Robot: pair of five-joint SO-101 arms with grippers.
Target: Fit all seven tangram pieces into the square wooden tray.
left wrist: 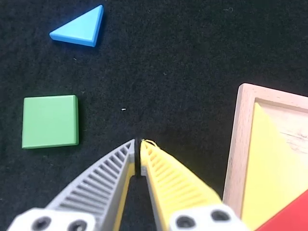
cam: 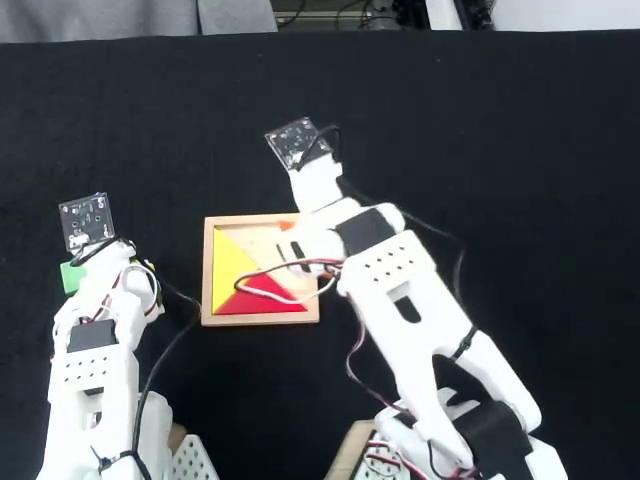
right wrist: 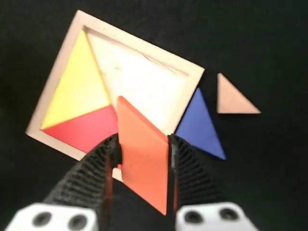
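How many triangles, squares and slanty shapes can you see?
Triangles: 5 - yellow triangle, red triangle, dark blue triangle, tan triangle, light blue triangle
Squares: 1 - green square
Parallelograms: 1 - orange parallelogram in the right gripper
Total: 7

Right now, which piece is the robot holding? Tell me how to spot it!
Find the square wooden tray on the black table, with a yellow triangle and a red triangle inside. Over it, the right gripper pinches the orange piece. It is a slanted four-sided shape, while the pieces around it are all triangles.
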